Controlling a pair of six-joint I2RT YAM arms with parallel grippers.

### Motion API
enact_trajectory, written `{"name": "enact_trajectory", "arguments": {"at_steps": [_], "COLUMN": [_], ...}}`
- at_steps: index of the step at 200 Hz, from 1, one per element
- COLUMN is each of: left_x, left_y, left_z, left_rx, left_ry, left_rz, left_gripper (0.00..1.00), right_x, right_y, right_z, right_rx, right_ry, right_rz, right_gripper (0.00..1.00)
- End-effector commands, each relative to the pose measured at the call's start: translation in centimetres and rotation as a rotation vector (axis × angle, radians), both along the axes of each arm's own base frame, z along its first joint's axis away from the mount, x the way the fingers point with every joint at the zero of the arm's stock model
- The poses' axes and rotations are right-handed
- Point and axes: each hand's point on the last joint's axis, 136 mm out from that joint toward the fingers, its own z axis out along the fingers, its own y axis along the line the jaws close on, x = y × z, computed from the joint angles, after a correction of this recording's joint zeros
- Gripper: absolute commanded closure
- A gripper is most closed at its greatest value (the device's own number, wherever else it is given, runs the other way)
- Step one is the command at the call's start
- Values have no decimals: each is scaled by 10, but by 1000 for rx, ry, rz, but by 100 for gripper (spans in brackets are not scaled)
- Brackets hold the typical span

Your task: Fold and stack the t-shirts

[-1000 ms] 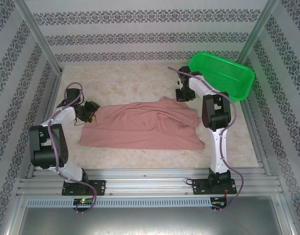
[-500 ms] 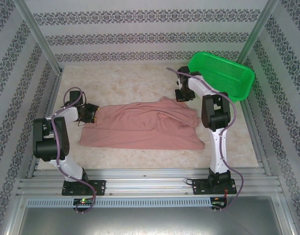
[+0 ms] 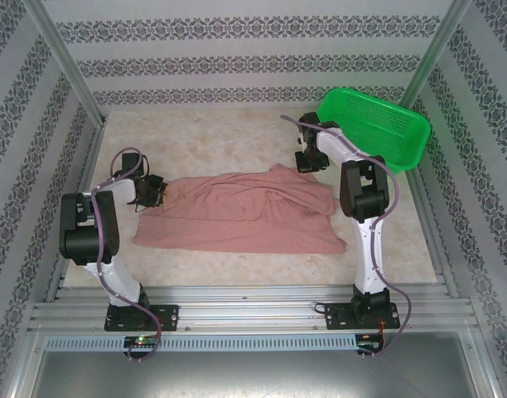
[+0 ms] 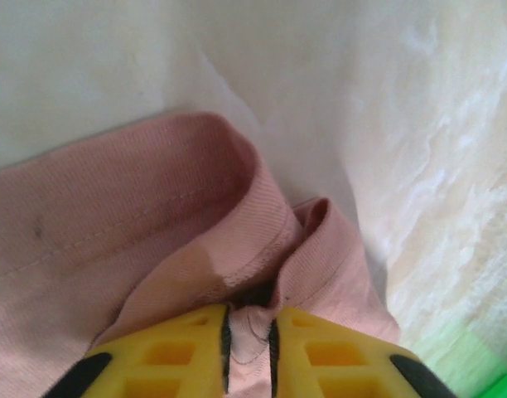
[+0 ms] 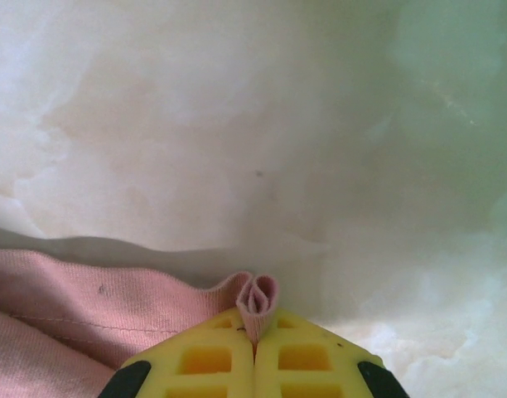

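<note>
Right pincer (image 5: 255, 319), near basket (image 3: 378, 124), pinches t-shirt edge tight & left pincer (image 4: 249, 319), far from it, is still closing on another; thin folds may slip.

You have a t-shirt (image 3: 245, 211) of soft, matt pink knit cloth, and close up its fine ribbing and stitched hems show. The table (image 3: 212, 141) beneath looks smooth and pale, marbled like stone, with a faint sheen. The basket (image 3: 386, 133) is glossy green plastic mesh. The 2 grippers, left gripper (image 4: 249, 348) and right gripper (image 5: 255, 352), have matt yellow moulded plastic fingers. The near rails (image 3: 253, 303) are ribbed, dull-silver metal.
</note>
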Motion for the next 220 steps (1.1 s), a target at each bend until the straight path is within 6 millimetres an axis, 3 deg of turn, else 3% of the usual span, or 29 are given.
{"name": "enact_trajectory", "arguments": {"at_steps": [1,33,84,121,185,220], "left_x": [7,16,20,35,65,74], "left_y": [2,5,11,14,11,15], "left_z": [9,38,93,128,159,172], "left_rx": [29,78,173,225,266,295], "left_ry": [-23,-76,-165,-248,-363,-404], "left_rz": [2,-45,-128,-184,-290,-326], "left_gripper": [88,96,97,98,98,98], "right_x": [-14,-9,1,8,11,13], "right_y": [0,-4,-22,-37,-65,-65], "right_z": [-5,8,44,72,109,122], "right_rx": [-30,-34,-30,-22,-3,40], "right_ry": [55,14,-91,-187,-325,-359], "right_rz": [30,15,-55,-116,-217,-210], "right_gripper": [100,100,100,100,100,100]}}
